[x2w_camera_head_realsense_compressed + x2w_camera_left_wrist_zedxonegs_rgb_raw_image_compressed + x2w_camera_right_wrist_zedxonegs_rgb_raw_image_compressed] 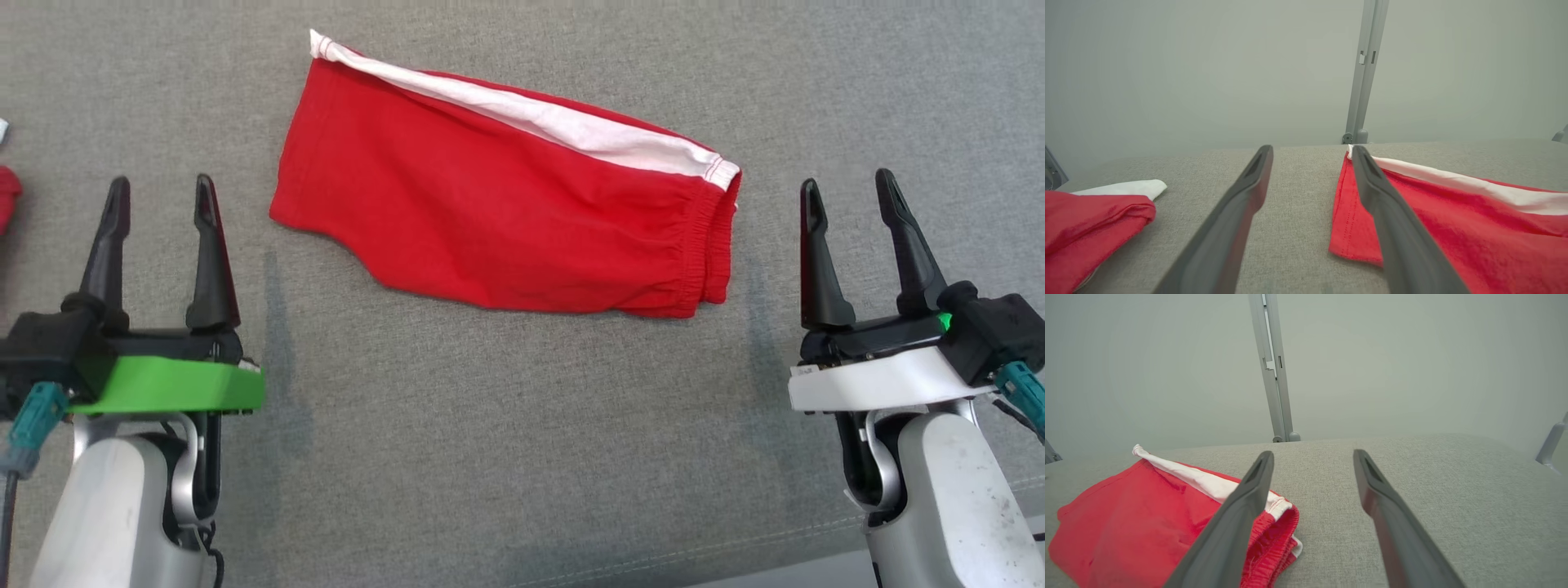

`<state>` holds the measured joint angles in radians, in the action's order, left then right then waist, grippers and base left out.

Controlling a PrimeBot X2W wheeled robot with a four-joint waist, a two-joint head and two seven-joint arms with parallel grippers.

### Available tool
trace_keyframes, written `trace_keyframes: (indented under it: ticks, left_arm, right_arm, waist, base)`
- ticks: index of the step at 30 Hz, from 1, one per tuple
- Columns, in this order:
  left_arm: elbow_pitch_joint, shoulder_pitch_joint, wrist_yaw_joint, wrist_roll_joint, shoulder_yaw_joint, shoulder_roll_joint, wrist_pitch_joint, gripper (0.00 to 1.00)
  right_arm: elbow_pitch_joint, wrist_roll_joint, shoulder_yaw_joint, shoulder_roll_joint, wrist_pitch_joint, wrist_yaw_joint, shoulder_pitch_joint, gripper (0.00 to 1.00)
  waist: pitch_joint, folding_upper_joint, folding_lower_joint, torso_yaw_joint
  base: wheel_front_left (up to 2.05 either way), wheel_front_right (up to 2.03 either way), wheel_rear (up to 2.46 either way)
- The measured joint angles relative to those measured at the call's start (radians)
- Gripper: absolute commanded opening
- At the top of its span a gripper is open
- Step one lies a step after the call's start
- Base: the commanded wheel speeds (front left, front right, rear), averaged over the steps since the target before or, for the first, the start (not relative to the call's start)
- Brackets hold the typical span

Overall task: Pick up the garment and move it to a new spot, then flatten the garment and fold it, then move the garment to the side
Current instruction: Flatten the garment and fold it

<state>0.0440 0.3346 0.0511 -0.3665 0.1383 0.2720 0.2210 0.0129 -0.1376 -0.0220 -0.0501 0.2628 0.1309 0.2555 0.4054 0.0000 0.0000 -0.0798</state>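
The garment [498, 208] is a pair of red shorts with a white side stripe, lying folded in half on the grey fabric surface [506, 425], waistband toward the right. My left gripper [161, 204] stands open at the lower left, apart from the garment's hem. At the lower right my right gripper [849, 196] is open too, just right of the waistband, holding nothing. In the left wrist view the garment [1453, 220] lies to the right, partly behind the right finger of the left gripper [1310, 153]. The right wrist view shows the garment [1147, 522] left of the right gripper [1312, 457].
Another red and white cloth [1090, 220] lies at the far left, its edge also in the head view [6, 196]. A grey metal post [1274, 375] rises behind the surface's far edge. The front edge of the surface [816, 555] runs near my right arm.
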Motion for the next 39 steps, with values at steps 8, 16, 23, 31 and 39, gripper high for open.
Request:
trace_keyframes:
  ticks: [8, 16, 23, 31, 39]
  left_arm:
    - [-0.055, -0.074, 0.015, -0.008, 0.011, 0.003, -0.045, 1.00]
    - [-0.058, -0.068, 0.009, -0.017, 0.021, 0.012, -0.068, 1.00]
    - [0.011, 0.080, -0.075, -0.066, 0.066, 0.019, -0.147, 1.00]
    - [0.234, 0.212, -0.157, -0.175, 0.118, 0.025, -0.297, 1.00]
    - [0.412, 0.280, -0.172, -0.225, 0.126, 0.053, -0.334, 1.00]
  right_arm:
    - [-0.013, -0.013, 0.016, 0.000, 0.000, 0.000, -0.026, 1.00]
    - [-0.012, -0.027, 0.019, 0.000, 0.000, 0.000, -0.026, 1.00]
    - [-0.008, -0.028, 0.003, 0.000, 0.000, 0.000, -0.011, 1.00]
    - [-0.016, -0.038, -0.002, -0.001, 0.000, 0.000, -0.002, 1.00]
    - [-0.014, -0.063, 0.000, 0.000, 0.000, 0.000, 0.001, 1.00]
  waist:
    - [-0.044, 0.0000, 0.0000, 0.001]
    - [-0.040, 0.0000, 0.0000, 0.003]
    - [-0.009, 0.0000, 0.0000, 0.002]
    - [0.037, 0.0000, 0.0000, -0.033]
    - [0.072, 0.0000, 0.0000, -0.065]
  base:
    - [0.00, 0.00, 0.00]
    - [0.00, 0.00, 0.00]
    - [0.00, 0.00, 0.00]
    - [0.00, 0.00, 0.00]
    - [0.00, 0.00, 0.00]
